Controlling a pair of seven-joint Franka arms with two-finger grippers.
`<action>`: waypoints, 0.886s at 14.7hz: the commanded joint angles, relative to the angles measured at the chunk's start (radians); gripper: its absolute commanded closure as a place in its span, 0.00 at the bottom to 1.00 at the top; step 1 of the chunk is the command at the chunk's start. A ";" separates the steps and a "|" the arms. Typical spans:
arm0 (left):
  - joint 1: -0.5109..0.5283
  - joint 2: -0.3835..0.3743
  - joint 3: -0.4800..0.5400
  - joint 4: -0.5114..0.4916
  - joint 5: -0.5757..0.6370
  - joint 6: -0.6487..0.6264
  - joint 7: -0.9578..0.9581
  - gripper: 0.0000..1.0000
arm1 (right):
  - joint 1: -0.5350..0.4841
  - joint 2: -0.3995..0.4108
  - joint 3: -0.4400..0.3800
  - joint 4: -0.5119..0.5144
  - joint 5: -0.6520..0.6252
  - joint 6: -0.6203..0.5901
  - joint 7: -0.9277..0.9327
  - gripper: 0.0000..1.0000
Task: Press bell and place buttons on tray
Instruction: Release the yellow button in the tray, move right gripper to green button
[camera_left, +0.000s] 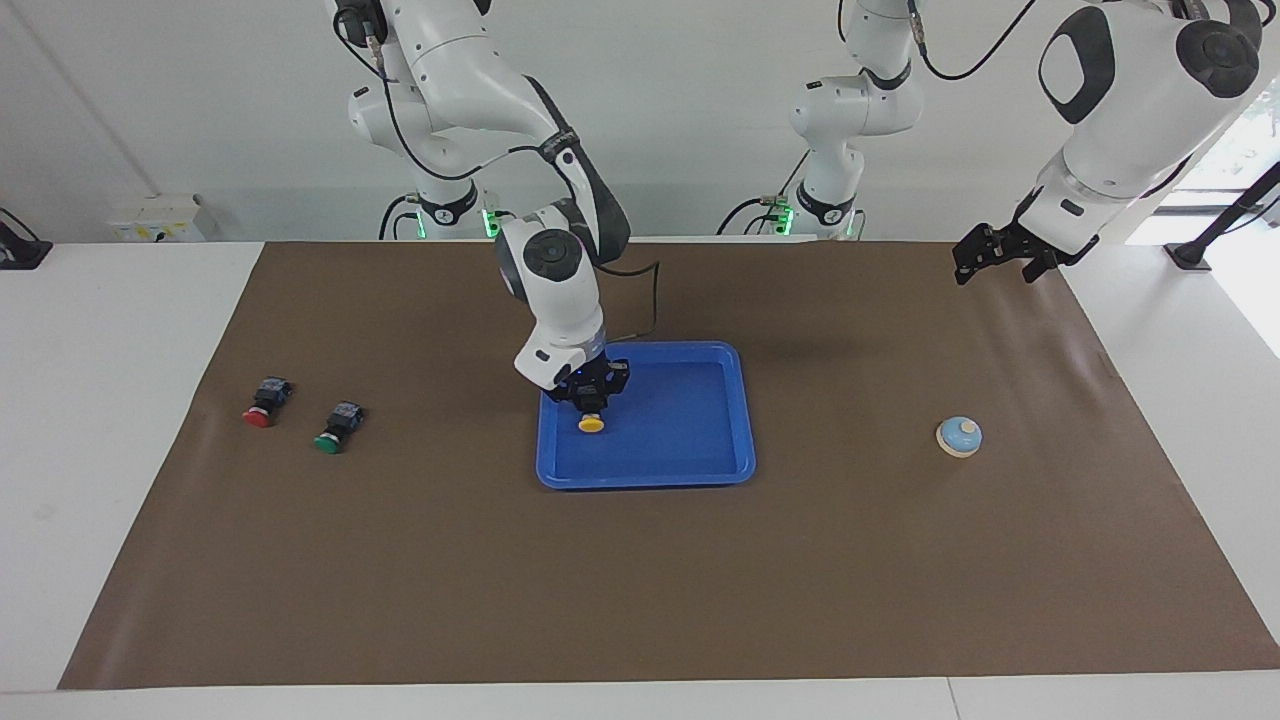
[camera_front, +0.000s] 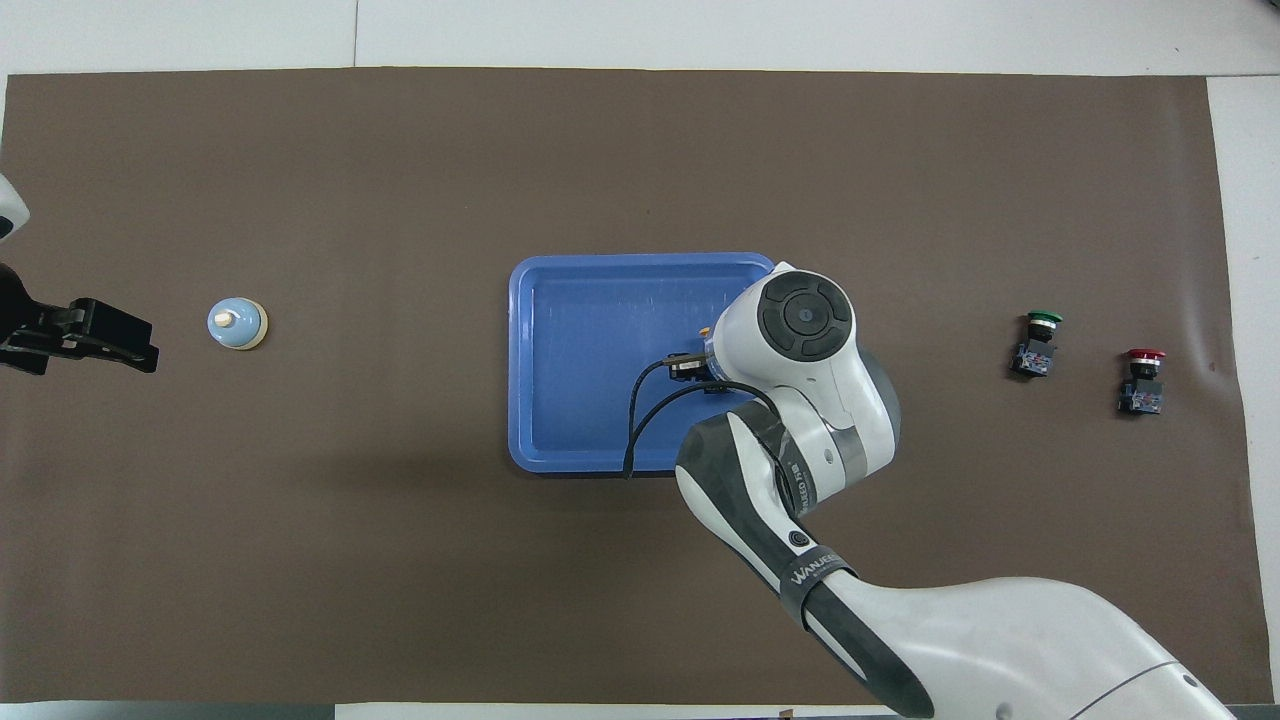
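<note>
My right gripper (camera_left: 592, 398) is shut on the yellow button (camera_left: 591, 423), cap pointing sideways, low inside the blue tray (camera_left: 680, 420) at its end toward the right arm. I cannot tell whether the cap touches the tray floor. In the overhead view the right wrist hides the button over the tray (camera_front: 580, 350). The green button (camera_left: 335, 428) (camera_front: 1038, 340) and red button (camera_left: 264, 402) (camera_front: 1142, 378) lie on the mat toward the right arm's end. The bell (camera_left: 959, 436) (camera_front: 237, 324) stands toward the left arm's end. My left gripper (camera_left: 1000, 258) (camera_front: 90, 335) waits raised beside the bell.
A brown mat (camera_left: 640, 580) covers the table, with white table surface (camera_left: 100, 400) around it. The right arm's cable (camera_front: 650, 400) hangs over the tray's near edge.
</note>
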 joint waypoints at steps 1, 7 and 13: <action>0.002 -0.010 -0.003 0.007 0.011 -0.015 -0.009 0.00 | -0.009 -0.010 0.003 -0.020 0.003 0.022 0.011 1.00; 0.002 -0.010 -0.003 0.006 0.011 -0.015 -0.009 0.00 | -0.062 -0.057 -0.007 0.008 0.005 -0.067 0.090 0.00; 0.002 -0.010 -0.003 0.007 0.011 -0.015 -0.009 0.00 | -0.243 -0.171 -0.010 0.060 0.002 -0.265 0.024 0.00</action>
